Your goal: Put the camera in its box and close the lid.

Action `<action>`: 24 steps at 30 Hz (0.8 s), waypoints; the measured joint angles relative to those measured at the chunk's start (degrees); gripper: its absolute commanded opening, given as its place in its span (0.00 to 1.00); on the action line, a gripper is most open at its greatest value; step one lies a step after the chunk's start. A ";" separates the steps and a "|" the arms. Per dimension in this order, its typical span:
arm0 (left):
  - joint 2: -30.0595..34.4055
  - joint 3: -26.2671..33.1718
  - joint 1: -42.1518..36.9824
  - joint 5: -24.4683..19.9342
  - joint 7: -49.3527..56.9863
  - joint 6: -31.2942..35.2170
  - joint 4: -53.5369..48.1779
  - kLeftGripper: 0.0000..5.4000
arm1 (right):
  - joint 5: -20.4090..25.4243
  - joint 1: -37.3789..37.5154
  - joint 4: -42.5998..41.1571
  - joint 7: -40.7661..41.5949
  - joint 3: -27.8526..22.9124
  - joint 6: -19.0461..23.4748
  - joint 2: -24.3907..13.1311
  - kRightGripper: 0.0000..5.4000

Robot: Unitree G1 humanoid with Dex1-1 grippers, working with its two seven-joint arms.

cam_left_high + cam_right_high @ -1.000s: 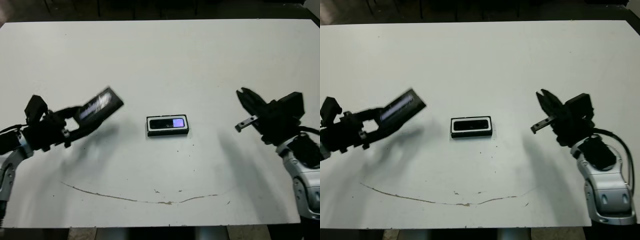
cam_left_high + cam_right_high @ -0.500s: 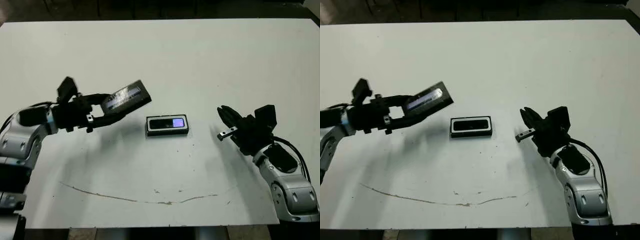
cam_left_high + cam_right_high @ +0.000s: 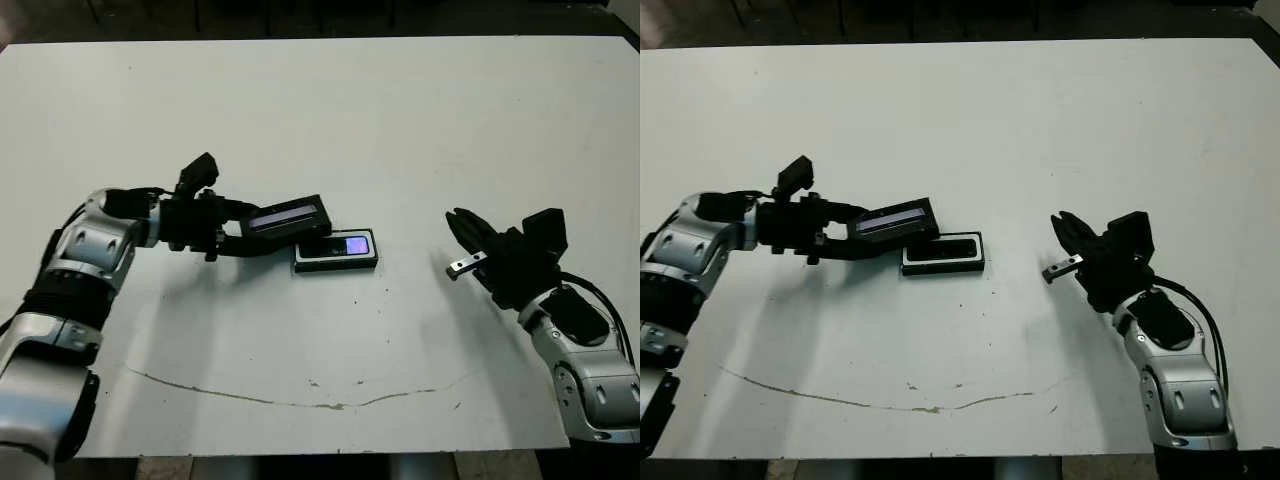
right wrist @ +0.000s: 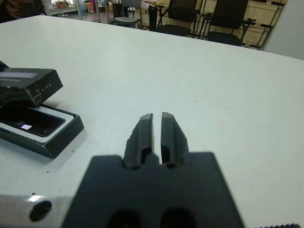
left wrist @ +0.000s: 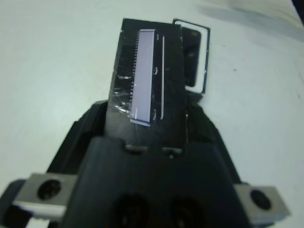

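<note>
White table (image 3: 400, 120), a thin brown scuff line (image 3: 280, 400) near my edge; chairs (image 4: 190, 19) beyond. My left gripper (image 3: 262, 232) pinches the lid (image 3: 287, 216) over the box (image 3: 335, 262) end; camera (image 3: 340, 246) inside. Right gripper (image 4: 157, 130) pressed together, well apart.

glossy-labelled lid (image 3: 285, 217), matt white table (image 3: 400, 120)

An office or lab workroom: beyond the bare white table (image 4: 199, 66), far past the right claw, stand black office chairs (image 4: 227, 21) and cluttered wooden desks (image 4: 259, 19).
</note>
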 measured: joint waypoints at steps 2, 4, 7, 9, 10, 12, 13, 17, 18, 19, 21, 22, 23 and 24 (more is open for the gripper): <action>-0.98 -0.21 -0.63 0.10 -0.78 -0.20 1.37 0.52 | -0.17 0.04 -0.11 -0.07 -0.01 0.00 -0.11 0.00; -1.75 -0.29 -0.77 0.15 -1.36 -0.35 2.11 0.52 | -0.53 0.19 -0.36 -0.16 -0.05 0.00 -0.40 0.00; -2.22 -0.51 -0.85 0.22 -2.28 -0.39 2.26 0.52 | -0.65 0.65 -0.69 -0.27 -0.28 -0.10 -0.80 0.00; -2.26 -0.71 -0.85 0.24 -3.37 -0.39 2.21 0.52 | -1.28 1.14 -1.30 -0.51 -0.32 -0.10 -1.06 0.00; -2.27 -0.83 -0.85 0.25 -3.94 -0.35 2.15 0.52 | -1.66 1.32 -1.53 -0.57 -0.32 -0.10 -1.23 0.00; -2.22 -1.32 -0.83 0.30 -5.06 0.10 1.50 0.52 | -2.16 1.63 -1.74 -0.66 -0.34 -0.09 -1.52 0.00; -2.18 -1.66 -0.78 0.32 -5.64 0.52 0.69 0.52 | -2.32 1.76 -1.86 -0.73 -0.34 -0.04 -1.54 0.00; -1.38 -2.47 -0.49 0.46 -6.36 2.83 -2.00 0.52 | -2.54 1.76 -1.97 -1.05 -0.32 0.13 -1.53 0.00; -1.09 -2.61 -0.45 0.49 -6.38 3.35 -2.69 0.52 | -2.53 1.76 -1.96 -1.05 -0.30 0.13 -1.53 0.00; -0.84 -2.71 -0.37 0.52 -6.38 3.72 -3.31 0.52 | -2.50 1.74 -1.95 -1.05 -0.30 0.13 -1.53 0.00; -0.51 -2.86 -0.25 0.53 -6.37 4.17 -4.04 0.52 | -2.43 1.73 -1.87 -1.05 -0.29 0.13 -1.50 0.00; -0.46 -2.89 -0.22 0.53 -6.36 4.42 -4.19 0.52 | -2.41 1.73 -1.79 -1.05 -0.29 0.13 -1.50 0.00; -0.46 -2.90 -0.21 0.53 -6.34 4.54 -4.20 0.52 | -2.41 1.73 -1.72 -1.05 -0.29 0.13 -1.49 0.00; -0.48 -2.91 -0.20 0.53 -6.27 4.55 -4.20 0.52 | -2.42 1.73 -1.67 -1.05 -0.29 0.12 -1.49 0.00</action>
